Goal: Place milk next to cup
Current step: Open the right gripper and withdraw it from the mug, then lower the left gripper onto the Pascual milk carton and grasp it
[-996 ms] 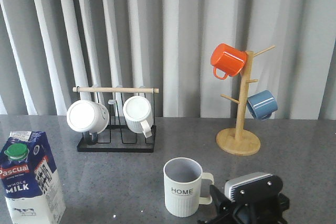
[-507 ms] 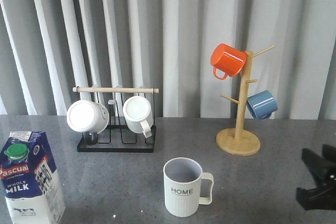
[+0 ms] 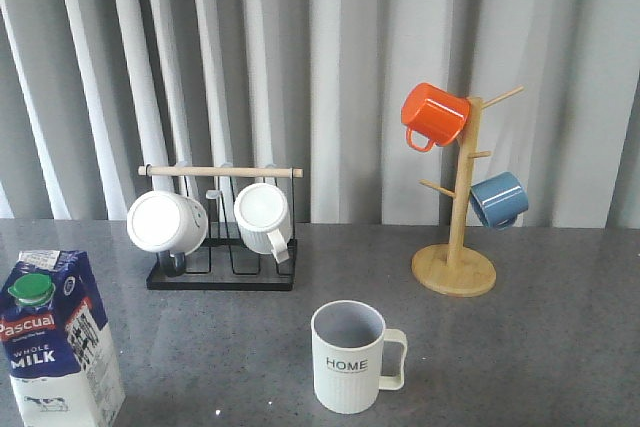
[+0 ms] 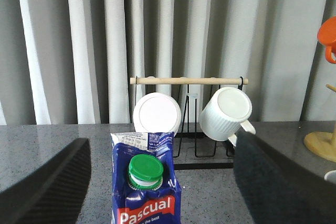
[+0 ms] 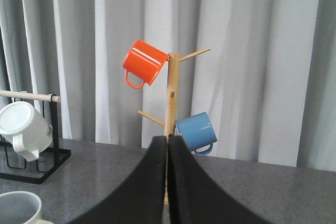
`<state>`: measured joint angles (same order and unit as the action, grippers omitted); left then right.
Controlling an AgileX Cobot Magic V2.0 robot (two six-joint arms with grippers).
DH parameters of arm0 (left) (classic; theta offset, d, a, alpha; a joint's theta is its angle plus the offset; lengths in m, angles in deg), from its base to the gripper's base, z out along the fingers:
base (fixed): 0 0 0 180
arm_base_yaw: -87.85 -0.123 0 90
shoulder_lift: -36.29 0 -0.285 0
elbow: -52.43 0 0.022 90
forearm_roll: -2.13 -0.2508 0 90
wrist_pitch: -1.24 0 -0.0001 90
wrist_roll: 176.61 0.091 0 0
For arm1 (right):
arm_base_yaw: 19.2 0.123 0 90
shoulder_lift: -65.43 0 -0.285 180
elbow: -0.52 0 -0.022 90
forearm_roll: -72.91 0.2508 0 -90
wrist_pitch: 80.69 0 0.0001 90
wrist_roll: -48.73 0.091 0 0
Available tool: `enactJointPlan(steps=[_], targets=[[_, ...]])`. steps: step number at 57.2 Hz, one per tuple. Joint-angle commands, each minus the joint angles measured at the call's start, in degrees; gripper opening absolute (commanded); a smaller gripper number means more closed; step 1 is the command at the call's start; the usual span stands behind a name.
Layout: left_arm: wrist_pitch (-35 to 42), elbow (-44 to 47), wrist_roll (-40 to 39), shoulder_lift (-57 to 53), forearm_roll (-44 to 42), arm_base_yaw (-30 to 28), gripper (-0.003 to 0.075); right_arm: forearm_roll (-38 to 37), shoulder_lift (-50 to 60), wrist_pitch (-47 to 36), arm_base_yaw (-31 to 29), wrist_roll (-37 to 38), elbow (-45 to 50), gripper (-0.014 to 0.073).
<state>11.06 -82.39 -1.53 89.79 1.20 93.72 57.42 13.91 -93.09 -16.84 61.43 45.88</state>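
Observation:
The milk (image 3: 60, 342), a blue-and-white Pascual carton with a green cap, stands upright at the table's front left. In the left wrist view the milk (image 4: 148, 182) sits between my left gripper's wide-open fingers (image 4: 47, 187), untouched. The cup (image 3: 350, 357), a cream ribbed mug marked HOME, stands at the front centre, well right of the carton; its rim shows in the right wrist view (image 5: 18, 205). My right gripper (image 5: 167, 145) is shut and empty. Neither gripper shows in the front view.
A black wire rack (image 3: 222, 275) with a wooden bar holds two white mugs (image 3: 166, 222) behind the carton. A wooden mug tree (image 3: 455, 267) at the back right carries an orange mug (image 3: 433, 115) and a blue mug (image 3: 498, 199). Grey curtains hang behind.
My right arm has pulled back from beside the cup, moved right, and left the front view. The milk and the cup have not moved.

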Motion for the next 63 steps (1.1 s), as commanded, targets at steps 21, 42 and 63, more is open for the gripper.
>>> enactJointPlan(steps=[21, 42, 63], targets=[[4.2, -2.0, -0.5, -0.3, 0.2, -0.2, 0.0535, -0.3, 0.2, -3.7, -0.5, 0.0, -1.4, -0.0009], [4.1, -2.0, -0.4, -0.3, 0.2, -0.2, 0.0535, -0.3, 0.2, -3.7, -0.5, 0.0, -1.4, -0.0009], [2.5, -2.0, -2.4, 0.0, 0.1, 0.1, 0.0736, -0.3, 0.2, -3.7, -0.5, 0.0, -1.4, -0.0009]])
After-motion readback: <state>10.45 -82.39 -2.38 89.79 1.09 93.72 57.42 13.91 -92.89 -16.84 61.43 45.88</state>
